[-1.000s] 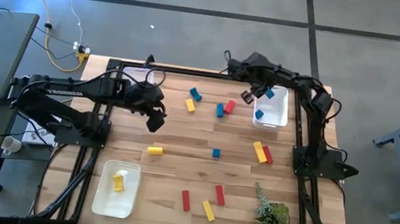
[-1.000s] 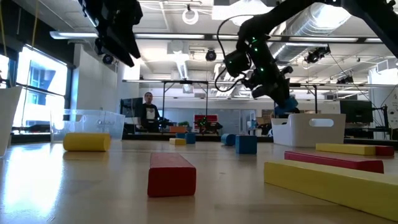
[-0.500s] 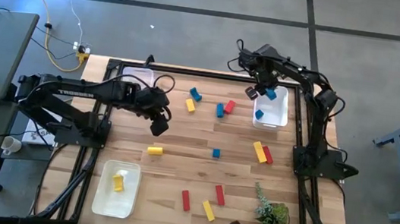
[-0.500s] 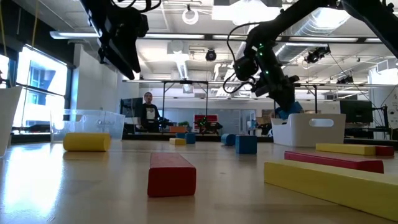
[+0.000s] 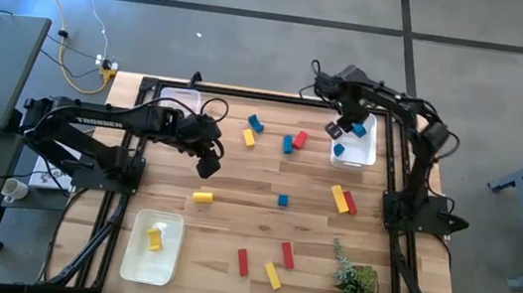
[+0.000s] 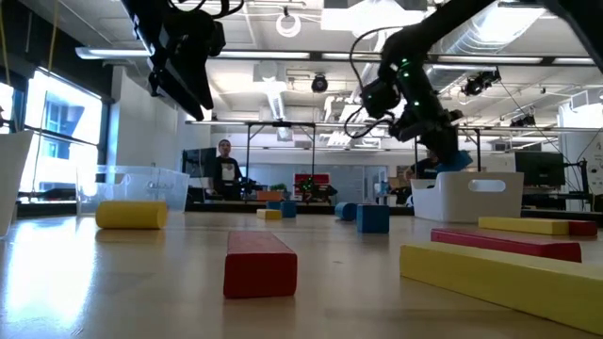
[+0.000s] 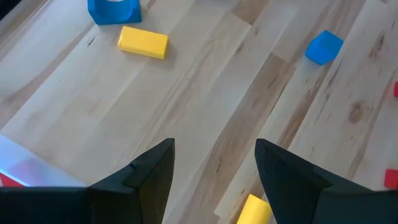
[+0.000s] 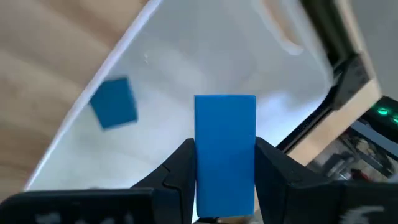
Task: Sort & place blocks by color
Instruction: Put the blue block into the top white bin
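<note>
The wooden tabletop (image 5: pixel 233 213) carried scattered blocks (image 5: pixel 282 200) in red, yellow and blue. Three bins sat on it: one near the left front (image 5: pixel 132 261), one at the back left (image 5: pixel 179 97), one at the back right (image 5: pixel 364 157). A small green plant (image 5: pixel 357 276) stood at the right front.

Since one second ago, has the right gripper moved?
Yes. The right gripper, shut on a blue block, moved right in the high view, from over the white bin's edge to over its inside.
</note>
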